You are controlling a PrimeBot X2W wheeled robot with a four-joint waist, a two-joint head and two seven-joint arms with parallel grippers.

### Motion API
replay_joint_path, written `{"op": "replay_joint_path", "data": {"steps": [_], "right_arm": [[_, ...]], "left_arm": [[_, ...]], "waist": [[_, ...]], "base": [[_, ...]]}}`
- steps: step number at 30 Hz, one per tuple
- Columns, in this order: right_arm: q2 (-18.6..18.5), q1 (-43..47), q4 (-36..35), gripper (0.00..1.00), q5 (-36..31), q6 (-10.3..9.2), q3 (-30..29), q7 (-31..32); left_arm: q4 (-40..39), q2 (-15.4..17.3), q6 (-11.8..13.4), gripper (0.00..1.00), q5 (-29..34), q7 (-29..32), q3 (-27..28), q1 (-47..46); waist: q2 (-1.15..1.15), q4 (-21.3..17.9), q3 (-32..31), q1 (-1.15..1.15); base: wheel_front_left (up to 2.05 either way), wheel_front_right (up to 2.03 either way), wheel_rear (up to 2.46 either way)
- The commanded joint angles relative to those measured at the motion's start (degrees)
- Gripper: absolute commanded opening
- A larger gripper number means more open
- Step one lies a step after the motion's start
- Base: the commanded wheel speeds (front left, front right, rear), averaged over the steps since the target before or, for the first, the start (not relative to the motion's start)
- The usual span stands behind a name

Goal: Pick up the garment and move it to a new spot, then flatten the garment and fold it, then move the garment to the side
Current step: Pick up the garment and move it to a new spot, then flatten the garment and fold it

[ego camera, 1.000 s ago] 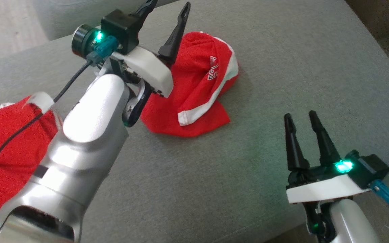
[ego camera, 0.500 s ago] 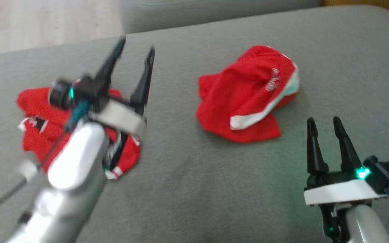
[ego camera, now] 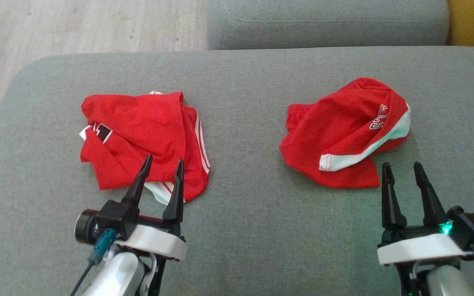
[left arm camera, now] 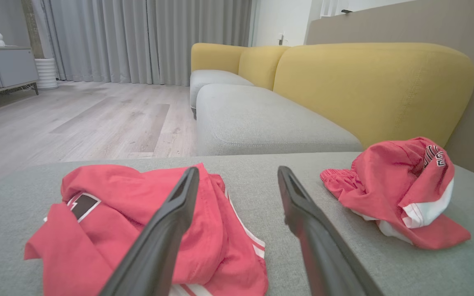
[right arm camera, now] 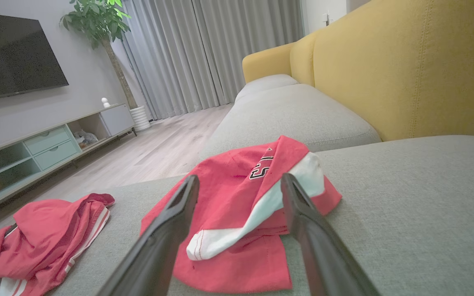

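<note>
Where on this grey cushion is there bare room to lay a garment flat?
Bare: the cushion between the striped garment and numbered garment, and the near stretch between left claw and right claw. Crowded: ahead of each claw.

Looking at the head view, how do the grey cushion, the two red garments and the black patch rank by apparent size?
Largest: grey cushion.
Next: left red garment and right red garment, which look about alike, so I won't rank them.
Smallest: black patch on the left garment.

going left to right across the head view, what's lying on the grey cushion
red garment with a black patch → bare stretch of grey cushion → red garment with a white band
</note>
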Motion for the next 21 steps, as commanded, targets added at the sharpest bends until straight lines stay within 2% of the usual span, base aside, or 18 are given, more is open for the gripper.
{"op": "replay_joint_path", "data": {"steps": [1, 10, 17, 21], "right_arm": [[-0.4, -1.1, -1.6, 1.0, -0.6, -0.04, 1.2, -0.6], [-0.4, -4.4, 1.6, 1.0, -1.8, -0.04, 3.0, -0.6], [-0.4, -9.9, 10.2, 1.0, -0.3, -0.04, 5.0, -0.5], [-0.4, -13.5, 17.4, 1.0, 0.3, -0.04, 3.5, 0.3]], "left_arm": [[-2.6, 0.2, 0.7, 1.0, 0.2, -0.7, 2.8, -2.5], [-4.2, -1.1, -0.5, 1.0, 2.4, -0.7, 3.7, -2.3], [-4.1, -1.8, -1.2, 1.0, 3.3, -0.7, 4.1, -3.1], [-3.8, -2.4, -1.8, 1.0, 3.8, -0.7, 4.4, -3.5]], "waist": [[0.0, 0.3, 0.0, 0.01], [0.0, 1.9, 1.8, 0.01], [0.0, 3.6, 4.1, 0.01], [0.0, 4.8, 5.1, 0.01]], "base": [[0.0, 0.0, 0.0], [0.0, 0.0, 0.0], [0.0, 0.0, 0.0], [0.0, 0.0, 0.0]]}}
